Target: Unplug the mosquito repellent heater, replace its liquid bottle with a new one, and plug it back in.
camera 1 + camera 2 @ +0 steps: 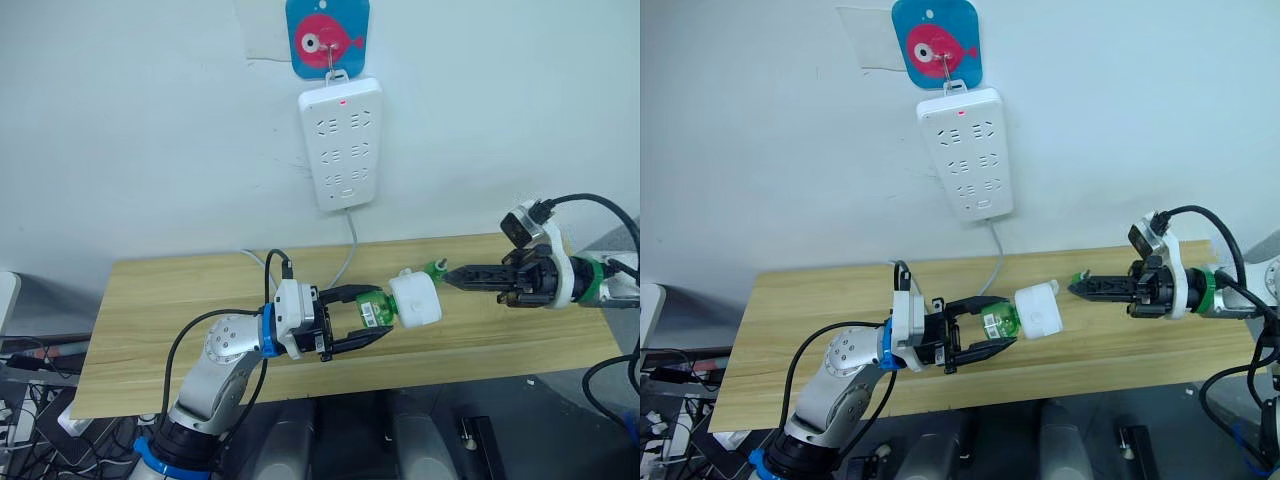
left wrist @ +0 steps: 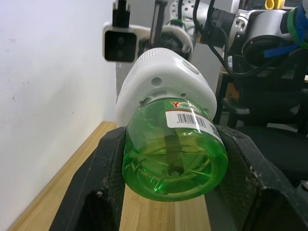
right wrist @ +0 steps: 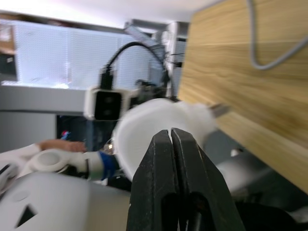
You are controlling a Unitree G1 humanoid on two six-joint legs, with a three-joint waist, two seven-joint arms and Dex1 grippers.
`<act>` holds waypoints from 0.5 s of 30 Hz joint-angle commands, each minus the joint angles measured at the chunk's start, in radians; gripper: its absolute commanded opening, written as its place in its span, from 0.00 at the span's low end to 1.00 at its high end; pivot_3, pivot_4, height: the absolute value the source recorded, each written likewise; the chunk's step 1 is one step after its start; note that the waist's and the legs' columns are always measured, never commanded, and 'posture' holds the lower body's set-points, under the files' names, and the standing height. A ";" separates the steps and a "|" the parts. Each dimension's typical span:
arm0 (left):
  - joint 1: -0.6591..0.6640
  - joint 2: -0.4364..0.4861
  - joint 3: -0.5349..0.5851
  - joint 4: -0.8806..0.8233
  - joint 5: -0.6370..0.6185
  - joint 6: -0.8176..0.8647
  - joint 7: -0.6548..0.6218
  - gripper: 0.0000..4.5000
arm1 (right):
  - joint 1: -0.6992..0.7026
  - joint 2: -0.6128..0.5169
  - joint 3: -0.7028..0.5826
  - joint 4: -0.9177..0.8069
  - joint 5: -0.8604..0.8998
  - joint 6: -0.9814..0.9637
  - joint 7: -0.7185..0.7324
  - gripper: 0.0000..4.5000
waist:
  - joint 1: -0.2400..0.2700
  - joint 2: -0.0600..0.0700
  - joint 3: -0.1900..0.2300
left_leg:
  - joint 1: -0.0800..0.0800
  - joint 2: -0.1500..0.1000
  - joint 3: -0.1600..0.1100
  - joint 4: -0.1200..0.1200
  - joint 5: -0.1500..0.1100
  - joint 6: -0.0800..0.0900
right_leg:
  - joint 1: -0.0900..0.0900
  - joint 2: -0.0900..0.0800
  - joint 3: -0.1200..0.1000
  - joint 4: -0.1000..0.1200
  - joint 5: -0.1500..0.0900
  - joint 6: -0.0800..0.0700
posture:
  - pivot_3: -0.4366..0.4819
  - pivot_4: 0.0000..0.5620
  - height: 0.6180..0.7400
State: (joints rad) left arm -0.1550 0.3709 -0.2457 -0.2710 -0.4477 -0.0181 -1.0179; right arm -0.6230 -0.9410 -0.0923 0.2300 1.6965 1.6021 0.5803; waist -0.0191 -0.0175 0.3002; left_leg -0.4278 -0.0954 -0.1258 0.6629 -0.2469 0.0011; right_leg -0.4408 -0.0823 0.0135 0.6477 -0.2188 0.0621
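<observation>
**Heater was off the strip, bottle still in it – handling notes for you**

Biggest first: the long light wooden tabletop ran along the white wall, and the white multi-socket power strip hung above it from a hook on a blue fish-print card, its grey cord trailing down onto the tabletop.

Your small white rounded plastic mosquito repellent heater was unplugged and held up over the middle of the table, with the clear green plastic liquid bottle still seated in it. The left gripper was clamped around that bottle's body, one black finger on each side, so the heater hung off the bottle only. Your right gripper was pinched closed on nothing I could see, tips just beside the heater's far end. A small green item lay on the table right by it; too small to call.

My take on handling: the whole thing looked light, hard and stiff, but smooth and curved, so slippery. The bottle probably wouldn't like a hard squeeze. You'd have wanted the right claw opened and set across the heater's flatter sides, away from the prongs, then twisted against the left.
</observation>
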 commanded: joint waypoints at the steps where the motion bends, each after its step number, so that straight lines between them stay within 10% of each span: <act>1: 0.001 -0.002 0.005 -0.044 -0.020 -0.003 -0.007 0.50 | -0.013 0.018 0.043 -0.067 0.175 -0.057 -0.076 0.01 | -0.004 0.000 0.000 | 0.000 0.000 0.000 0.000 0.000 0.000 | 0.000 0.000 0.000 0.000 0.000 0.000 | 0.43 0.54 1.00; 15: 0.004 -0.005 0.009 -0.048 -0.019 0.002 -0.009 0.50 | 0.049 -0.081 0.080 -0.045 0.257 -0.145 -0.169 0.01 | -0.009 0.000 0.000 | 0.000 0.000 0.000 0.000 0.000 0.000 | 0.000 0.000 0.000 0.000 0.000 0.000 | 0.43 0.55 1.00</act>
State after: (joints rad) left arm -0.1579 0.3693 -0.2354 -0.2709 -0.4489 -0.0075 -1.0193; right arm -0.5741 -1.0037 0.0063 0.1847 1.9433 1.4576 0.4094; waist -0.0282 -0.0175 0.3002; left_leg -0.4279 -0.0953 -0.1259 0.6631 -0.2470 0.0012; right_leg -0.4406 -0.0823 0.0137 0.6475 -0.2187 0.0623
